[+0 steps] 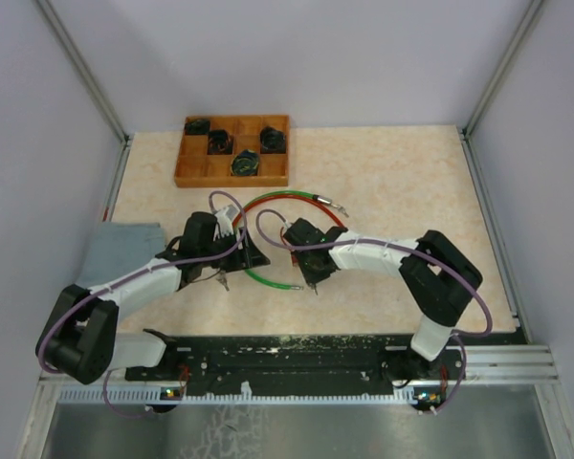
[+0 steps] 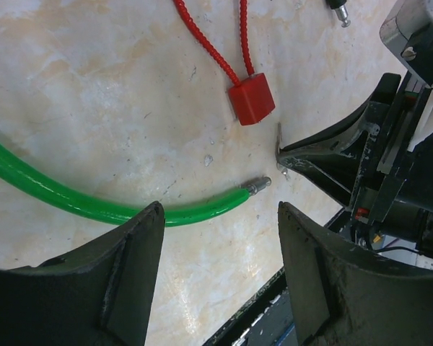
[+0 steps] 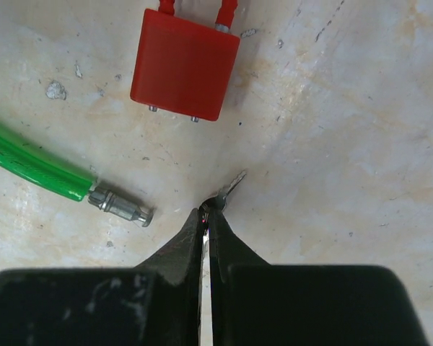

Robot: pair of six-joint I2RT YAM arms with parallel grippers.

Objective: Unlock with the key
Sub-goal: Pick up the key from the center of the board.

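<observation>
Firstly, the compartmented wooden tray [image 1: 193, 168] at the far edge of the pale marbled bench [image 1: 402, 182] holds dark round pieces [image 1: 273, 141] in four compartments. Near the bench's middle lies the red cube-bodied cable lock [image 3: 184, 68], the metal-tipped green plastic cable [image 2: 79, 202] just beside it; a grey cloth [image 1: 120, 251] sits at the left edge. The right claw [image 3: 206, 216] is pinched closed on the small silver key [image 3: 231, 185], near the lock but apart. The left claw [image 2: 220, 209] stands wide, holding nothing, over the cable's end. Bare bench stretches toward the right edge.

lab test cell: blank walls [image 1: 316, 57], aluminium frame [image 1: 81, 72], mounting rail [image 1: 517, 361]
</observation>
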